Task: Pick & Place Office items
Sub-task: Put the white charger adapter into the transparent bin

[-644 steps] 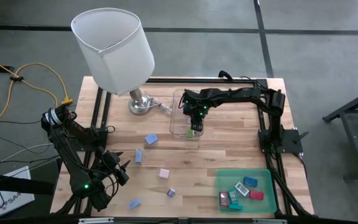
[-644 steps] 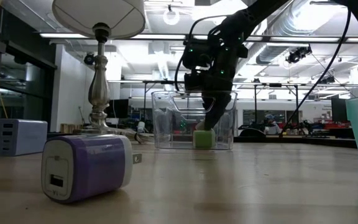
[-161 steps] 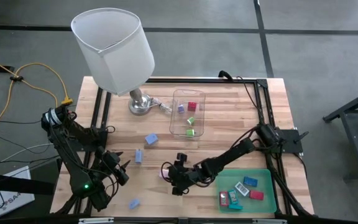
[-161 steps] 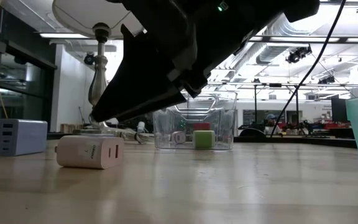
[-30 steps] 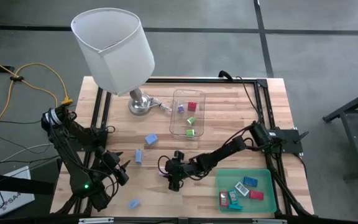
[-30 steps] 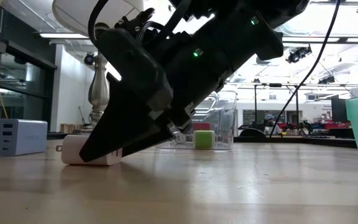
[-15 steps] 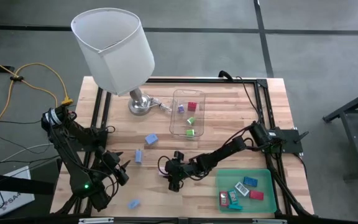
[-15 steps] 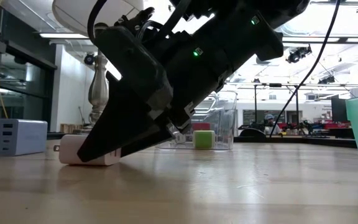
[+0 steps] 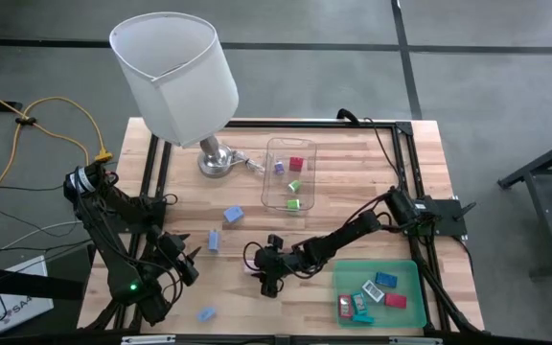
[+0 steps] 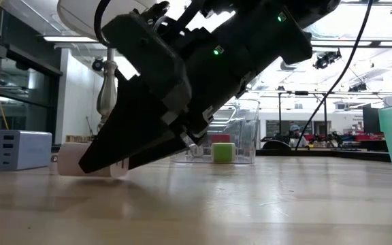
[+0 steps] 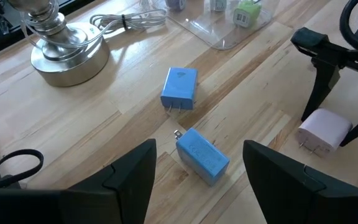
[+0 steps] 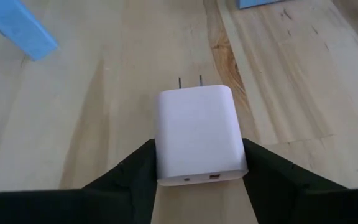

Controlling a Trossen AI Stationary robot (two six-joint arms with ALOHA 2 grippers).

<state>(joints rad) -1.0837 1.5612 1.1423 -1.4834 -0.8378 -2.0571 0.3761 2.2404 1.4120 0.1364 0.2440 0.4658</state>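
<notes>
The office items are small plug-in chargers. A pale pink one [image 12: 194,124] sits between the fingers of my right gripper [image 9: 260,271] near the table's near middle, and the gripper is shut on it. It also shows in the low view [image 10: 70,167]. Two blue chargers [image 9: 233,215] [image 9: 213,240] and a light blue one [image 9: 206,312] lie flat on the wood. Several more sit in the clear box [image 9: 290,174] and in the green tray [image 9: 412,273]. My left gripper [image 11: 199,149] is open, above the table's near left, touching nothing. My right gripper pinches the pale pink charger between its two fingers, one on each side face [image 12: 161,163], near the end with the port. The fingers [image 10: 135,153] slant down from the table's right side, and the prongs [image 12: 189,82] point away from them. Whether the charger is lifted clear, I cannot tell.
A table lamp with a white shade [image 9: 175,67] stands on its metal base [image 9: 216,161] at the far left, its cord beside the clear box. The green tray fills the near right corner. Bare wood lies between the box and the tray.
In the low view, my right gripper and the pale pink charger between its fingers have shifted a little toward the picture's left. The left arm has kept still.
</notes>
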